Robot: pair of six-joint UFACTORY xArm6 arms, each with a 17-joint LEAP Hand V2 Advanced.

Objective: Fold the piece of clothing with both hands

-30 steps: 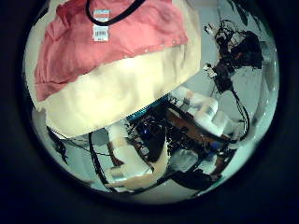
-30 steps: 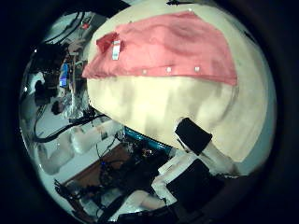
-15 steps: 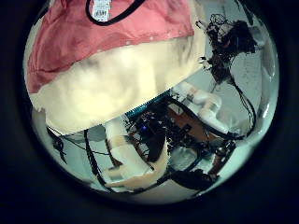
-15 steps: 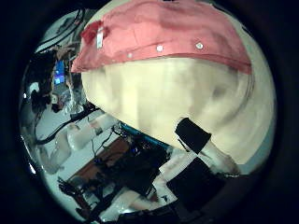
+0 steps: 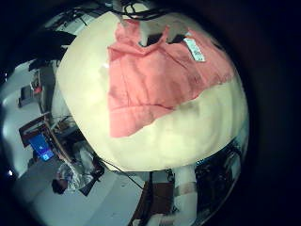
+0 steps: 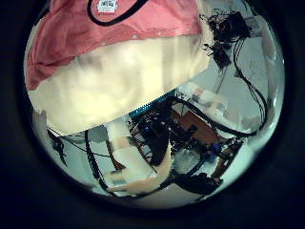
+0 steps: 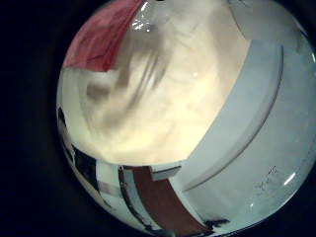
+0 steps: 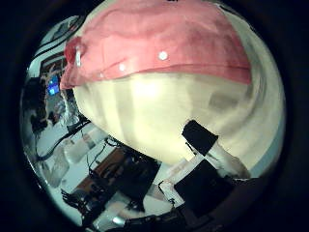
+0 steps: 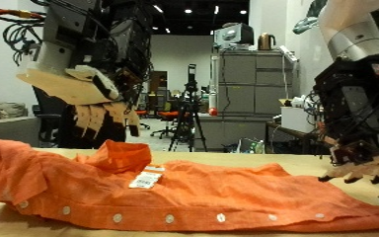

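Two hands hang over one orange shirt, which lies spread flat across the cream table.

Outside view, left to right:
- Left hand is above the shirt's collar end, clear of the cloth. Its fingers droop loosely downward with nothing held.
- Below it the collar is rucked up into a low hump.
- A white tag lies on the cloth just beside the hump.
- A row of white buttons runs along the shirt's near edge.
- Right hand is low over the shirt's far end. Its fingers point left, roughly level with the table, with tips at cloth level by the edge. I cannot tell whether they touch it, and no grasp is seen.

Palm views:
- Left little-finger side: shirt on the table, with the tag near the collar and the cloth creased along one side.
- Left thumb side: shirt fills the part nearest the palm, with bare table beside it.
- Right little-finger side: mostly bare table, with only a corner of the shirt showing.
- Right thumb side: shirt is close to the palm, with the button row running along its hem.
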